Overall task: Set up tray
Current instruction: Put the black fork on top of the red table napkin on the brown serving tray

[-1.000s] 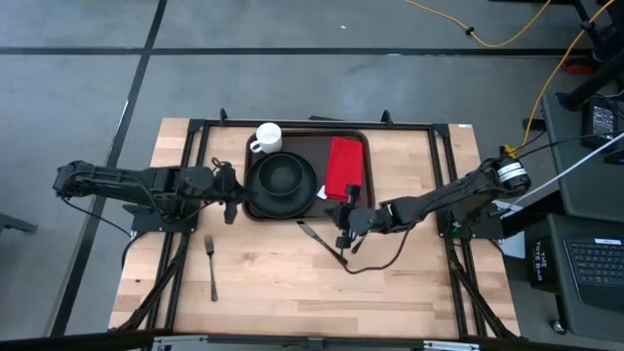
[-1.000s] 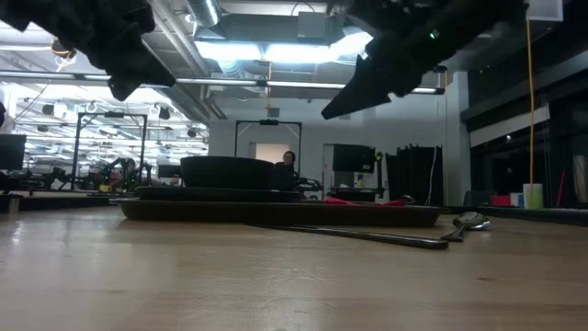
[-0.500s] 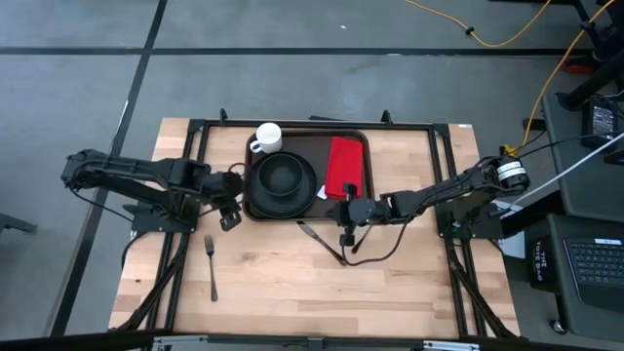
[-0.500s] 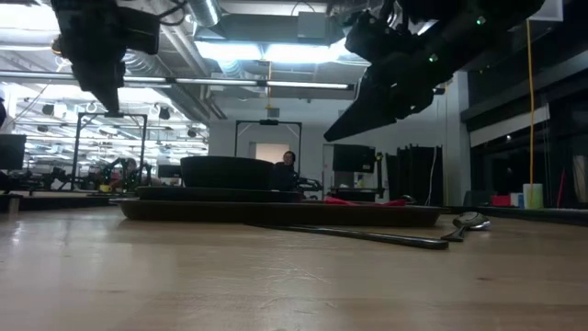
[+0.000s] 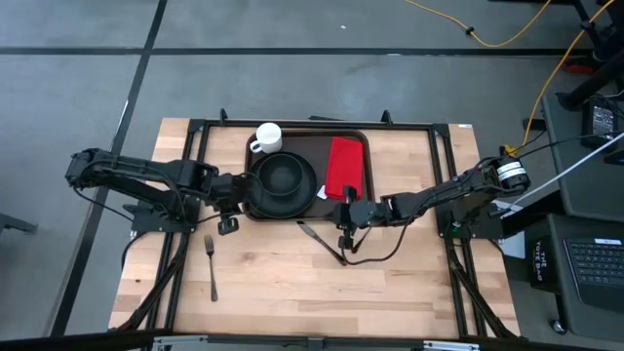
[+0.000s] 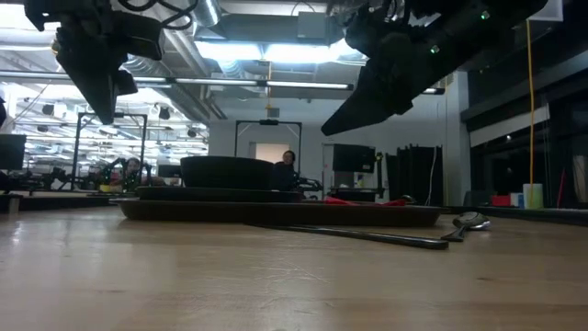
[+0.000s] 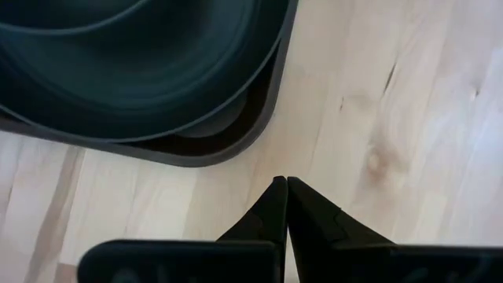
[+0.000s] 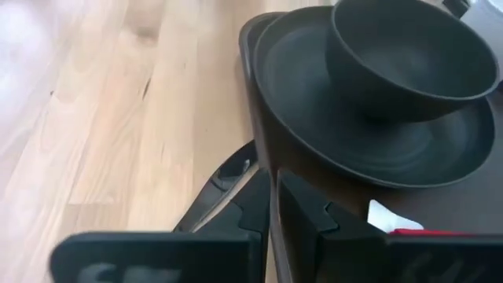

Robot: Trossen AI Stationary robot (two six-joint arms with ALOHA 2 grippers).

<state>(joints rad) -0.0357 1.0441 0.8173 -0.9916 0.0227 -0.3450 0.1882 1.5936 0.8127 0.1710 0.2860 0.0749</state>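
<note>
At the table's (image 5: 409, 283) far middle I see the tray (image 5: 357, 140); left gripper (image 5: 227, 208) clenched at its left edge, right gripper (image 5: 347, 211) barely parted, grasping nothing.

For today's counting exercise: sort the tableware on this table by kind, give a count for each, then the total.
Tray: 1
Plate: 1
Bowl: 1
Mug: 1
Napkin: 1
Fork: 1
Knife: 1
Spoon: 1
Total: 8

White mug (image 5: 267, 137), black bowl (image 5: 283, 175) on plate (image 5: 284, 198), red napkin (image 5: 344, 166) — fork (image 5: 212, 267) apart on wood
</note>
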